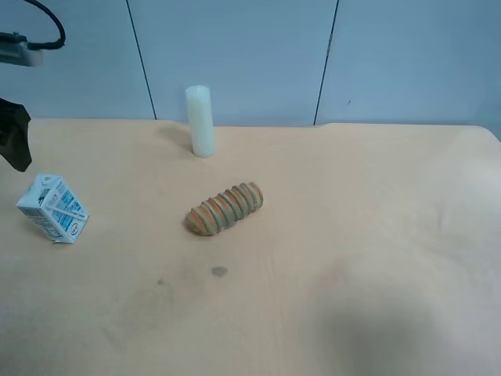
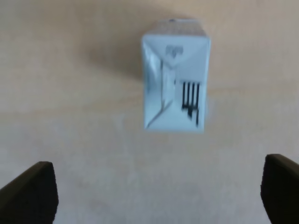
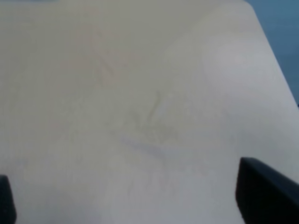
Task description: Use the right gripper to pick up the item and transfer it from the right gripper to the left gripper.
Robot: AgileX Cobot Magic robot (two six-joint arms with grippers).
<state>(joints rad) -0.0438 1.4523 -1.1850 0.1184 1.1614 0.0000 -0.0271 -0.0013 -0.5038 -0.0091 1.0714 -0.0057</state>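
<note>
The white-and-blue milk carton stands on the tan table at the far left of the exterior high view. My left gripper, under its grey camera module, hangs just behind the carton at that view's left edge. In the left wrist view the carton stands ahead of the left gripper, whose fingers are wide apart and empty. The right gripper is open and empty over bare table, with only its fingertips showing. It is out of the exterior high view.
A ridged brown loaf lies near the middle of the table. A pale cream cylinder stands upright behind it near the back edge. A blue panelled wall runs behind the table. A small dark spot marks the tabletop.
</note>
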